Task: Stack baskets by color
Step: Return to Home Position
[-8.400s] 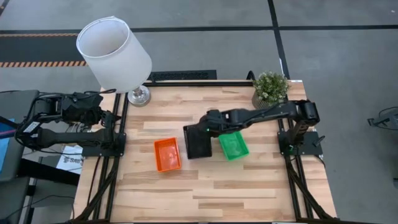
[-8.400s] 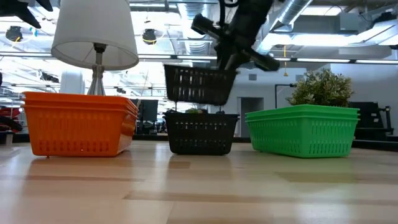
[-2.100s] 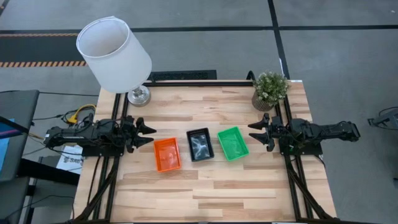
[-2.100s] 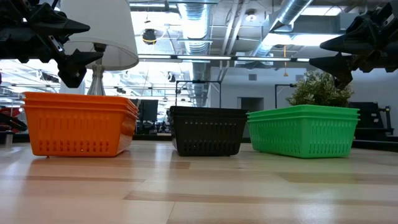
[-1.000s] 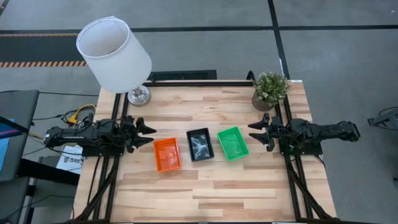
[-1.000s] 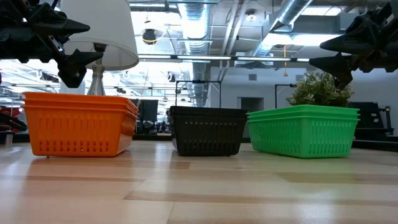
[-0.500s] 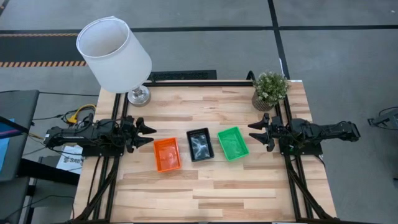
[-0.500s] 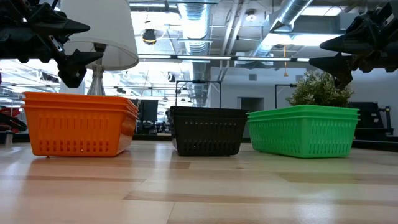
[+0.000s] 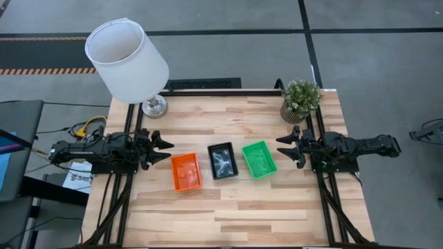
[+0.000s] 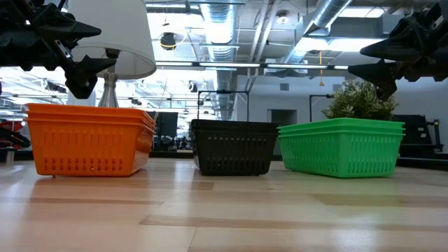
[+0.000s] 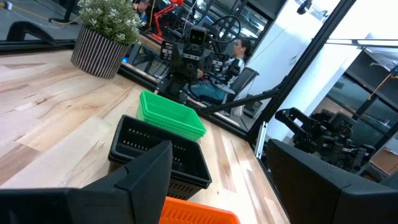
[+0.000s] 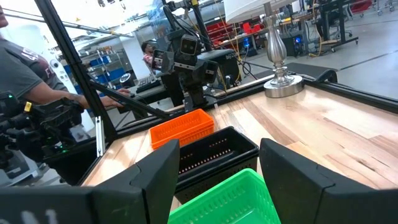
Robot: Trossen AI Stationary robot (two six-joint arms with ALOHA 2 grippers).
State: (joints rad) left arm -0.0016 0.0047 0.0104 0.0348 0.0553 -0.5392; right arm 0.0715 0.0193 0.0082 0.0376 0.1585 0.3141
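Observation:
Three stacks of baskets stand in a row on the wooden table, each resting on its bottom: orange [image 9: 186,171] on the left, black [image 9: 223,160] in the middle, green [image 9: 259,159] on the right. The low view shows the orange stack [image 10: 87,138], the black stack [image 10: 233,145] and the green stack [image 10: 341,145]. My left gripper [image 9: 163,150] hangs open at the table's left edge, level, pointing at the orange stack. My right gripper [image 9: 285,148] hangs open at the right edge, level, pointing at the green stack. Neither touches a basket.
A lamp with a white shade [image 9: 127,61] stands at the far left corner, its metal base [image 9: 154,106] on the table. A potted plant [image 9: 301,99] sits at the far right corner. Bare wood [image 9: 228,214] lies in front of the baskets. A person [image 12: 22,74] stands beyond the table.

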